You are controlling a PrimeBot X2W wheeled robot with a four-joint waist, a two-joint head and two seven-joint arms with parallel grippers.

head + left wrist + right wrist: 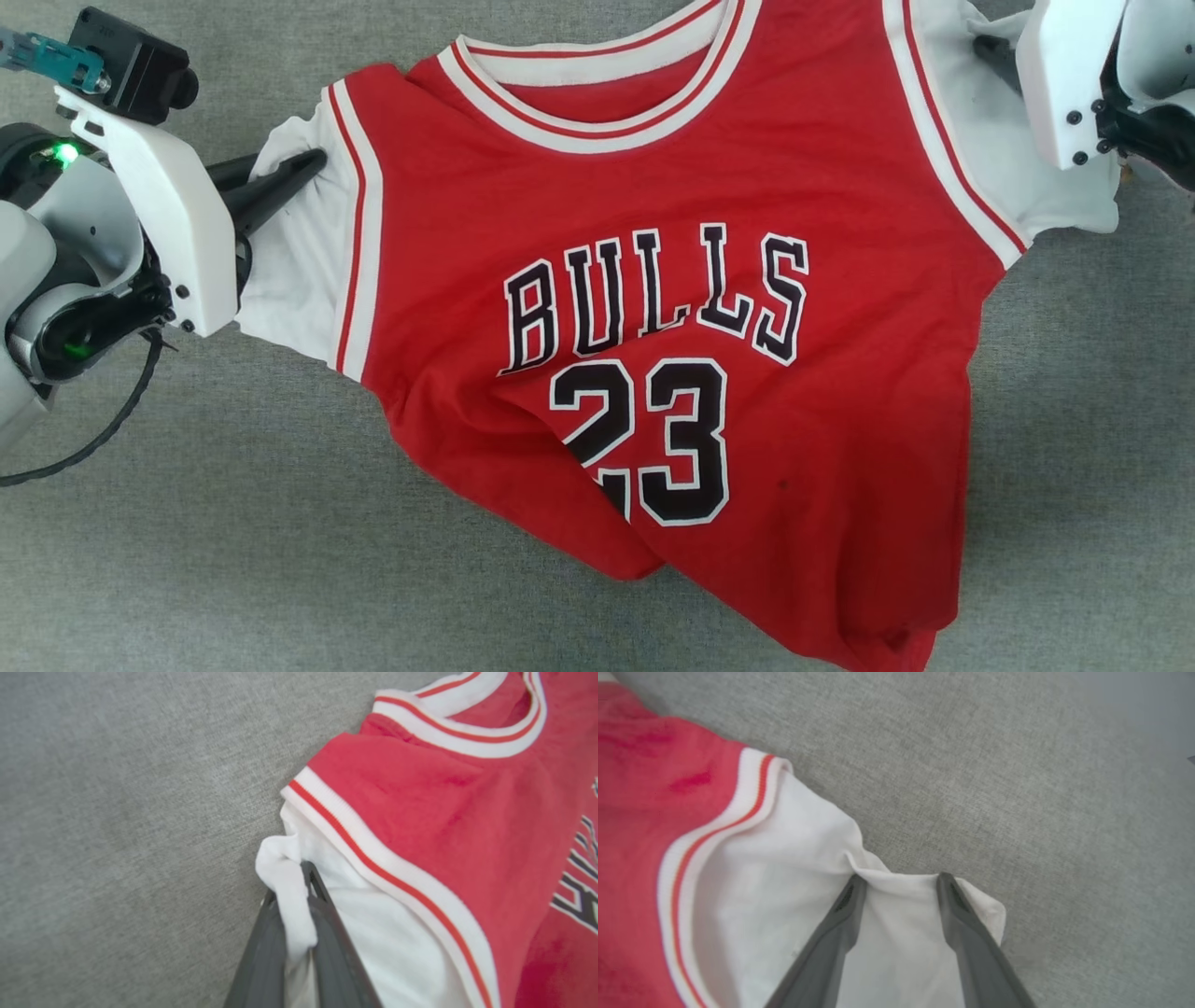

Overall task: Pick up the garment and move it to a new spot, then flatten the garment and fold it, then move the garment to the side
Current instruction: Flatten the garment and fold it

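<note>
Grey surface [187, 541] holds the garment [672, 308] stretched across frame: my left gripper [292, 884] clamps its left-side sleeve, my right gripper [901, 879] straddles the upper-right sleeve, jaws apart.

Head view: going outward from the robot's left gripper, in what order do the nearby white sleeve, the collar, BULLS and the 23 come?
1. White sleeve, pinched in the left gripper, at the shirt's left edge.
2. Collar, top centre.
3. BULLS lettering, mid-chest.
4. Number 23, below the lettering.

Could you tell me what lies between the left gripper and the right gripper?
The garment, front up, spanning sleeve to sleeve; the head view shows it.
</note>
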